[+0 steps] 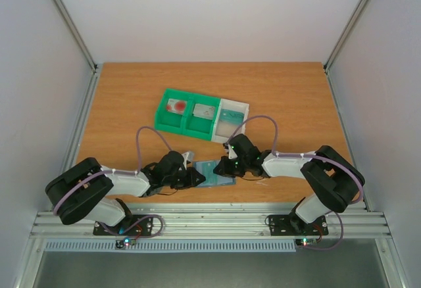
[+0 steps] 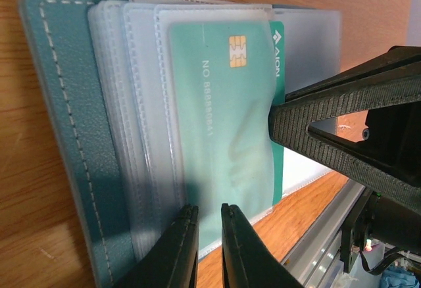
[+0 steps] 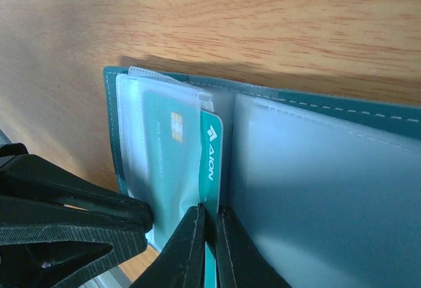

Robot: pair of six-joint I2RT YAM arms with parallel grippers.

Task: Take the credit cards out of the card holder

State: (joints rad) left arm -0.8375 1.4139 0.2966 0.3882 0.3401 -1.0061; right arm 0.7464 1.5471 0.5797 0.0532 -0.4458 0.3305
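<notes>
1 card holder (image 2: 59, 137), open flat on the table (image 1: 296, 97) near the front edge, between the 2 arms. Dark teal cover, pale stitching along the edge, a fan of clear grey-blue sleeves (image 2: 141, 104) inside, stacked and overlapping. 1 teal-green card (image 2: 217, 143) sits in the top sleeve: gold chip, "NO 8888…" printed along it, white "AION" logo on the exposed strip that sticks out past the sleeve mouth. Right gripper (image 3: 209, 219): 2 fingers pinched together on that exposed edge of the card. Left gripper (image 2: 209, 217): 2 fingers nearly together, clamped on the edge of the card holder's sleeves at the side away from the logo. The 2 grippers are just beside each other over the holder. Further back, well apart from the holder, 1 bin tray (image 1: 160, 114) with 3 compartments, 2 green and 1 white. 1 red-marked card (image 1: 176, 106) lies in the left green compartment, 1 grey card (image 1: 204, 111) in the middle one. White compartment holds something flat and pale; too small to tell.
</notes>
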